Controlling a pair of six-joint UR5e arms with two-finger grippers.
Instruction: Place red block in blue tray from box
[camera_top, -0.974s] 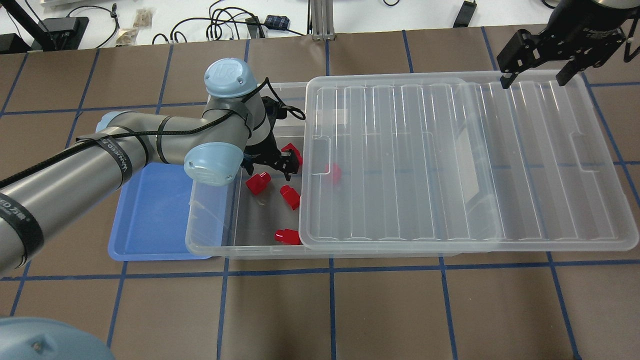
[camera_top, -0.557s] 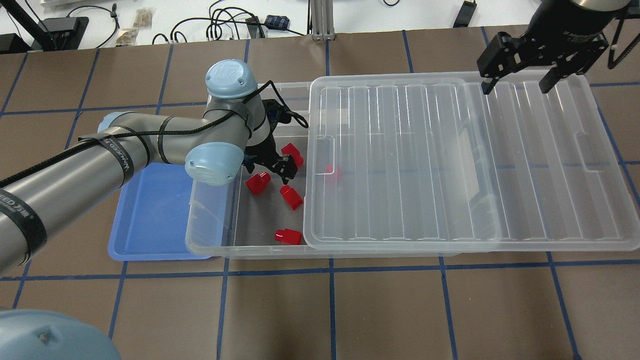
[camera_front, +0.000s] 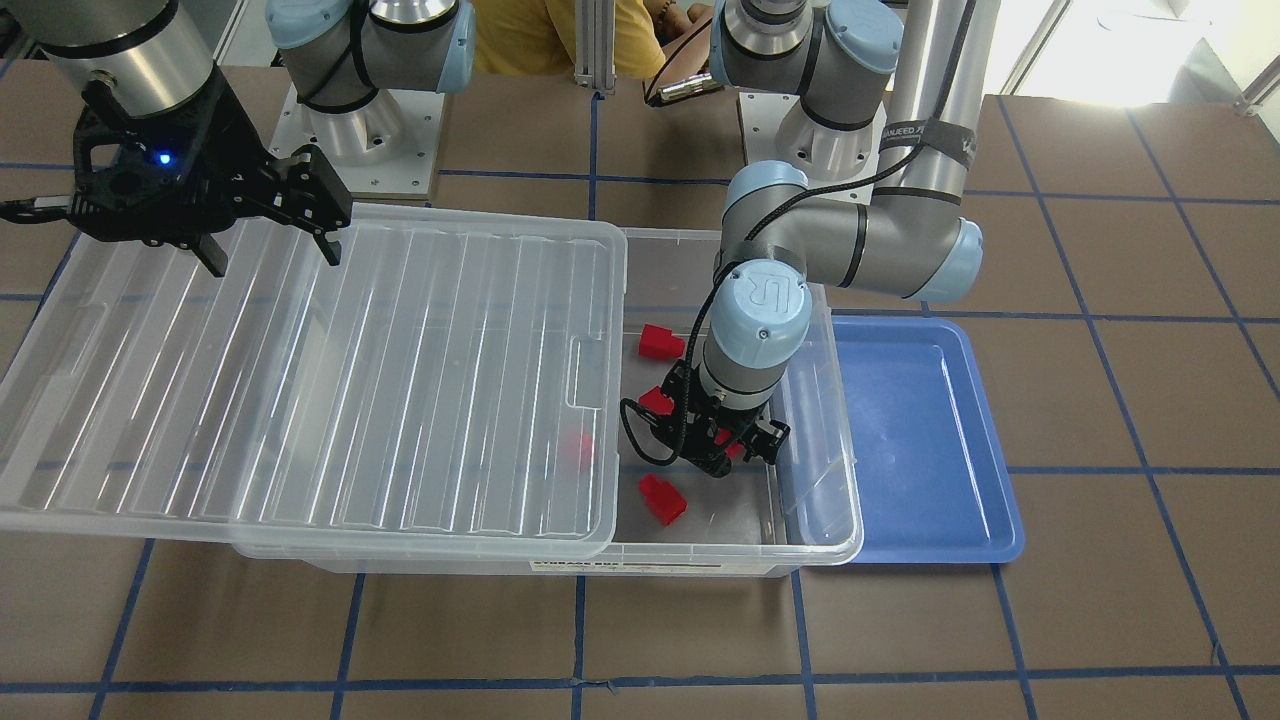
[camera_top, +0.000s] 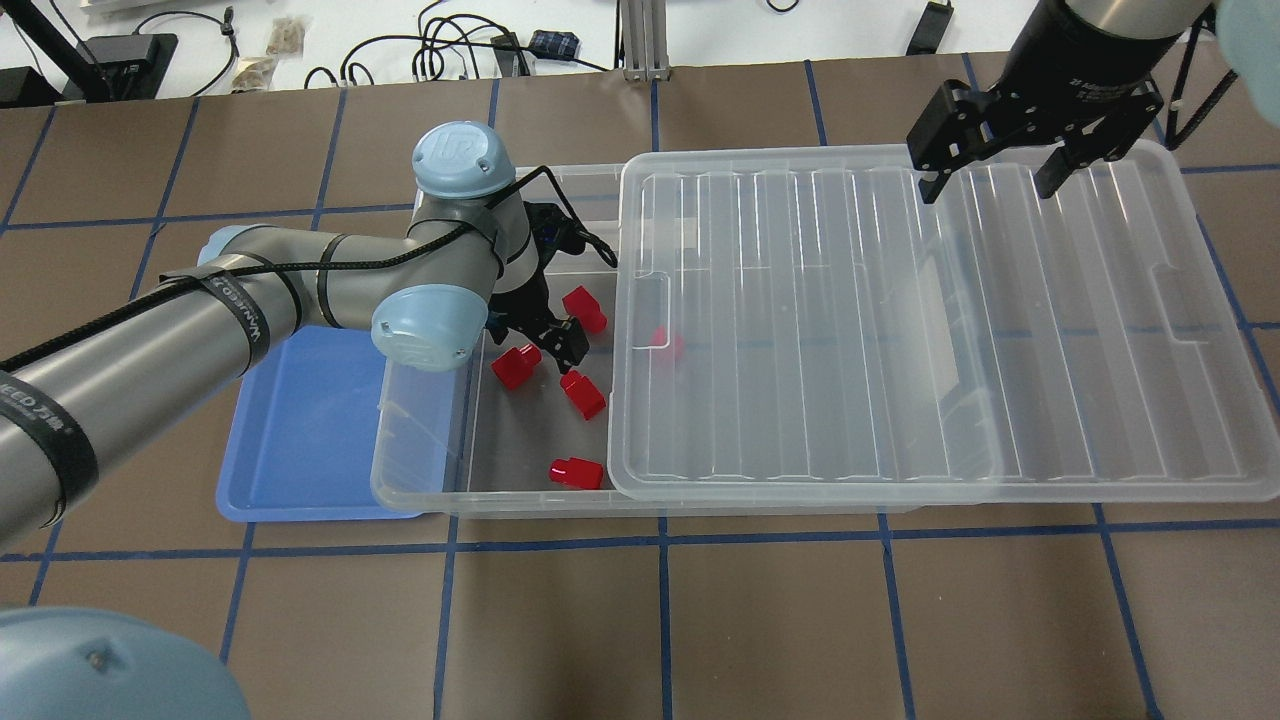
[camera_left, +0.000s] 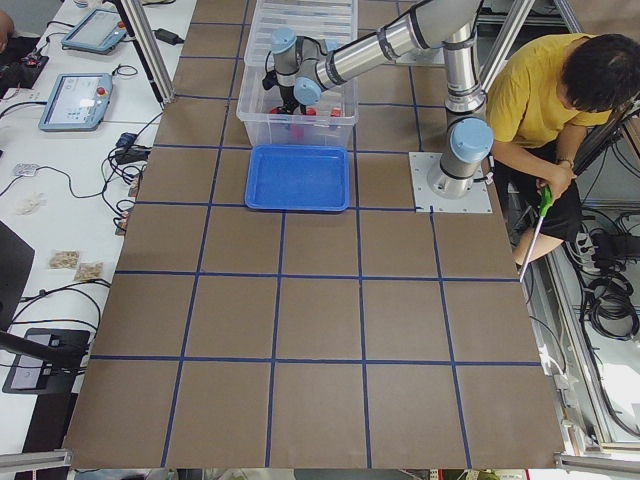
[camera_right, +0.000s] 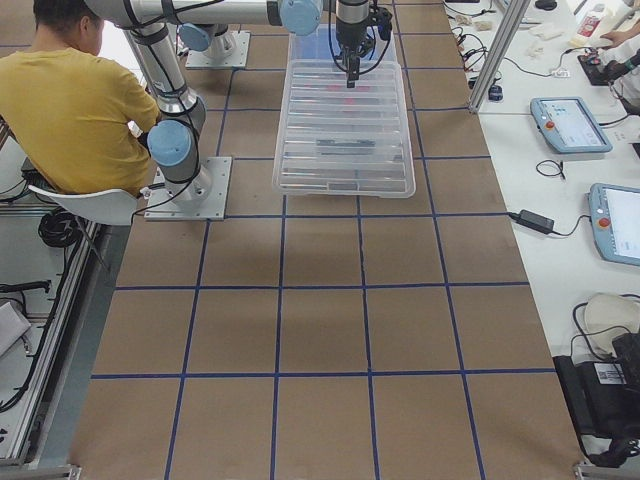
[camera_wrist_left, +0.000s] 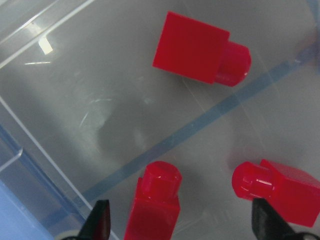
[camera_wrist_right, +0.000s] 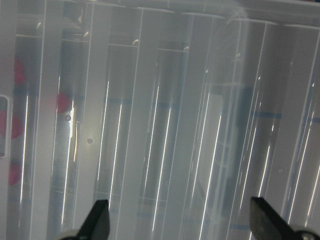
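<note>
**Left wrist view:** the left gripper (camera_wrist_left: 182, 225) is gaping wide and holding nothing, its tips at the bottom corners. The red block (camera_wrist_left: 152, 212) is lying on the floor of the box (camera_wrist_left: 75, 100) between the tips. It is at lower centre, nearer the left tip, with its neck pointing up-frame. A second block (camera_wrist_left: 280, 192) is crowding the right tip. A third (camera_wrist_left: 197, 50) is sitting apart at upper centre. I am reading this as the approach to the pick. Doing it well likely means centring on the block, keeping the right finger off the neighbour, and pinching the square body rather than the neck.

**Overhead view:** that gripper is hanging low in the box's open left end, and the lid (camera_top: 900, 320) is covering the rest. The blue tray (camera_top: 300, 440) is lying just beside the box, at frame left. The right gripper (camera_top: 985, 188), wide and holding nothing, is hovering over the lid at upper right.

**Front view:** the wrist is only partly hiding the block.
</note>
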